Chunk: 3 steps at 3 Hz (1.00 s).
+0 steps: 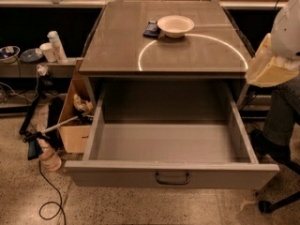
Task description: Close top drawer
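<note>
a cardboard box (pixel 75 128) sits on the floor left of the cabinet (pixel 117 41), whose top drawer (pixel 171 172) is pulled far out. at the right edge the gripper (pixel 267 64) hangs beside the cabinet top, clear of the drawer; its grip can't be made out.

End effector (pixel 267 65) right of top drawer (pixel 117 174)

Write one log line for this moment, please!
large deep grey metal top drawer: open | gripper: at right edge | white-and-cream robot arm: at right edge | round white bowl: on grey cabinet top
</note>
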Motion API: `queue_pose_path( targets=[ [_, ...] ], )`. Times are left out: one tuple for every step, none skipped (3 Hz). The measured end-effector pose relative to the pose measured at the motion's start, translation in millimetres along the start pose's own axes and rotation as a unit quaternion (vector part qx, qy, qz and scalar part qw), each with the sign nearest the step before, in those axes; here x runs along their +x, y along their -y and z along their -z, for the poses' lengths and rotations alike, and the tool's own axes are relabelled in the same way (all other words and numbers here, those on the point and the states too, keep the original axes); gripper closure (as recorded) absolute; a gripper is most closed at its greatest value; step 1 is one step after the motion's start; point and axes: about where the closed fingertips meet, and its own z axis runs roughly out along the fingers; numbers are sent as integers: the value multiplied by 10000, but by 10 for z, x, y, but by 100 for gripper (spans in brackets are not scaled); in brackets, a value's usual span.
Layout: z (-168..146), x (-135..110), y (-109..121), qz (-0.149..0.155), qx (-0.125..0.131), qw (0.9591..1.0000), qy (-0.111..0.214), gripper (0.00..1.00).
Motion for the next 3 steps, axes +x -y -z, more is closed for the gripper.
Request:
queue_pose_path(
  targets=[
    [1, -1, 0, 0, 2, 10000, 1, 100],
    [1, -1, 0, 0, 2, 10000, 1, 100],
    [30, 5, 55, -7, 30, 9996, 282, 100]
  ],
)
